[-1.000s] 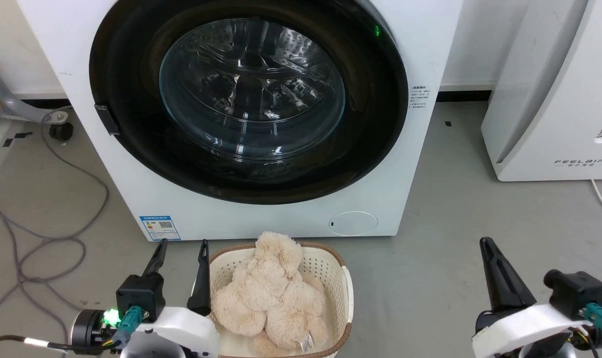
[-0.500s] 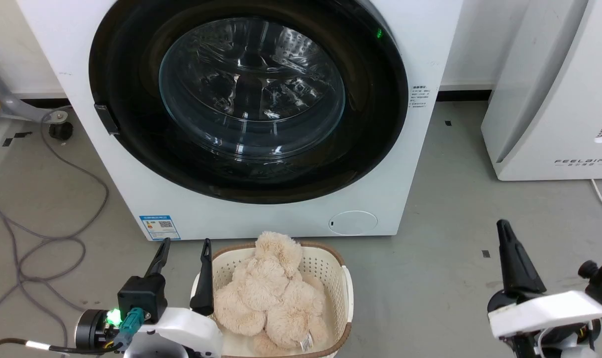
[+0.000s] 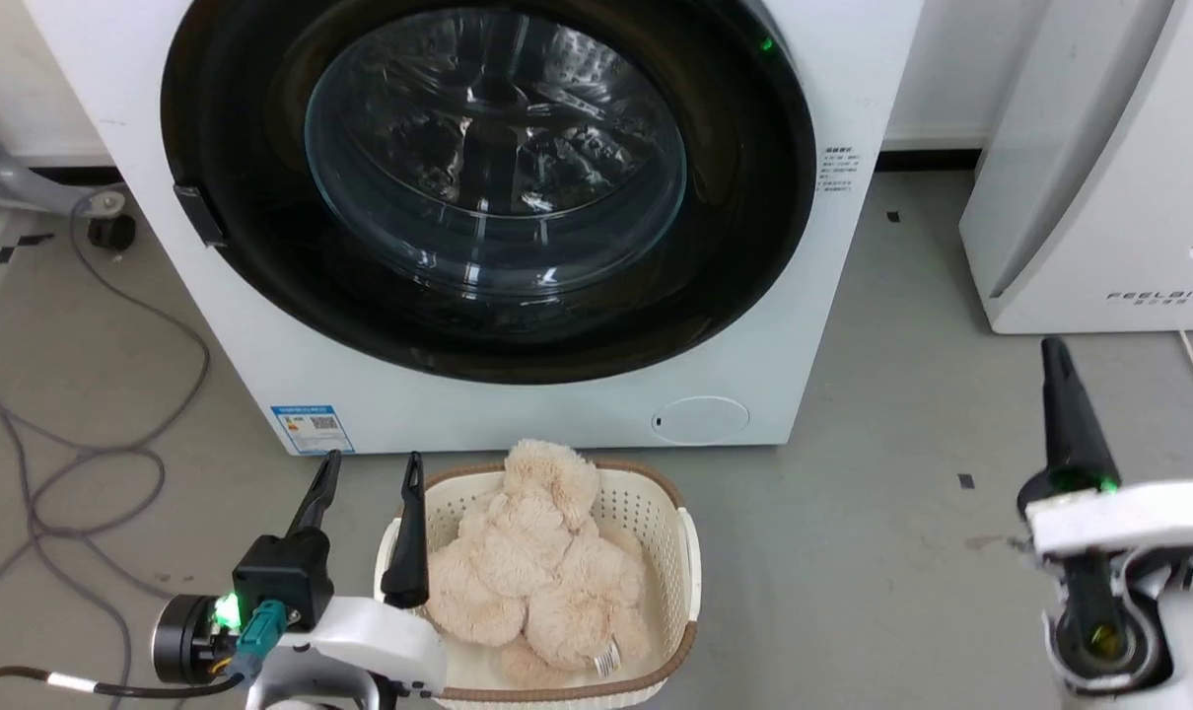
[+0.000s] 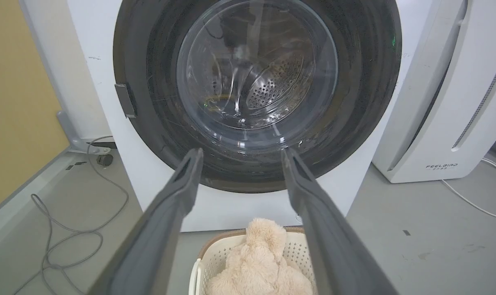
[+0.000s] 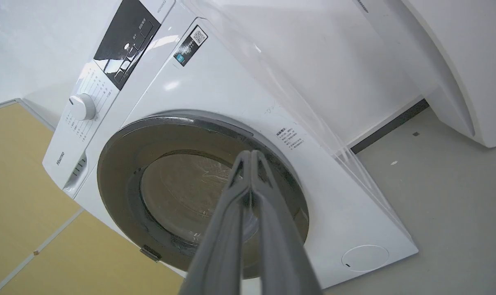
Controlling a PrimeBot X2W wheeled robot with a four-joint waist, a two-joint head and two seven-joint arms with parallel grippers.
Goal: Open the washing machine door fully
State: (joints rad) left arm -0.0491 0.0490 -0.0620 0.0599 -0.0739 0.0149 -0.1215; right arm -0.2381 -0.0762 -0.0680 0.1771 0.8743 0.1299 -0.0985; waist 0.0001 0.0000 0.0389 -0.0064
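Two robot grippers sit low in the head view, facing a big white front-loading washing machine (image 3: 291, 365) that stands on a grey concrete floor (image 3: 902, 493). Its door (image 3: 735, 247), a large round glossy black disc with a bulging clear glass bowl at the centre, is shut flat against the machine's front. The perforated steel drum shows through the glass. A small grey catch sits on the door's left edge, and a small blue label (image 3: 311, 428) is stuck on the machine's lower left corner.

At the lower left, the left gripper (image 3: 374, 459) has its two long dark fingers spread apart and holds nothing. It hovers just beside a cream perforated plastic basket (image 3: 646, 503) with a brown rim. The basket stands on the floor in front of the machine and holds a fluffy beige plush toy (image 3: 537, 552).

At the lower right, the right gripper (image 3: 1053, 355) has its fingers pressed together, with nothing between them. It is above bare floor, apart from the machine and near a white appliance (image 3: 1099, 197) marked FEELBIRD. In the right wrist view the joined fingers point toward the door's glass, and a round white knob (image 5: 82, 107) shows on the control panel. A loose grey cable (image 3: 113, 463) loops across the floor to the left.
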